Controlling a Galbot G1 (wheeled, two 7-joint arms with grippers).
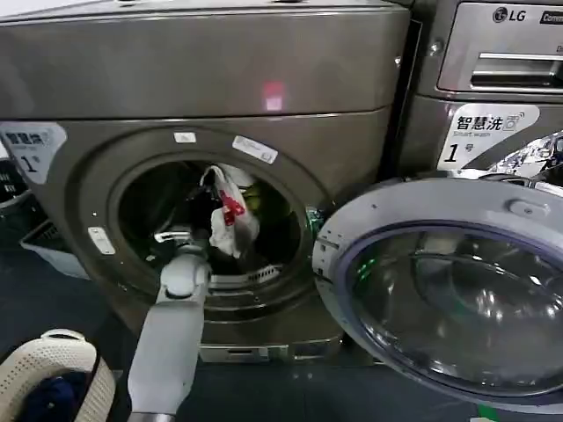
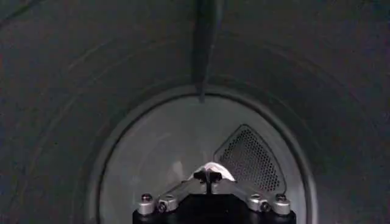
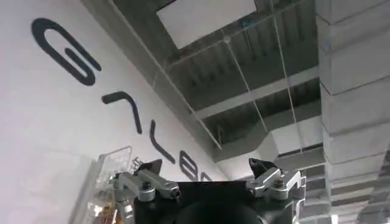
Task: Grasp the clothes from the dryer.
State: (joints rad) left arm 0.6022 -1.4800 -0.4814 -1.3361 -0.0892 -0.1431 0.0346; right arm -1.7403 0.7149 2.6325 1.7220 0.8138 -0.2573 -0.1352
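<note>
Hanging in the middle of the head view, a small soft bunch of clothes (image 1: 230,214), white with a red mark and a bit of yellow-green behind, is seen inside the round opening of the big bronze-grey metal dryer (image 1: 220,79). The bunch is gripped by the left gripper (image 2: 208,176), whose fingers are closed together on a bit of white cloth in the left wrist view, low in the frame. The grey left arm (image 1: 171,325) reaches up from the bottom of the head view into the opening. The round glass door (image 1: 457,290) is swung wide open at the lower right. A silver machine with an LG mark (image 1: 501,53) stands at the upper right. A white woven basket (image 1: 53,360) sits at the lower left. The right gripper (image 3: 207,173) is held up toward a ceiling, with its fingers spread apart.
</note>
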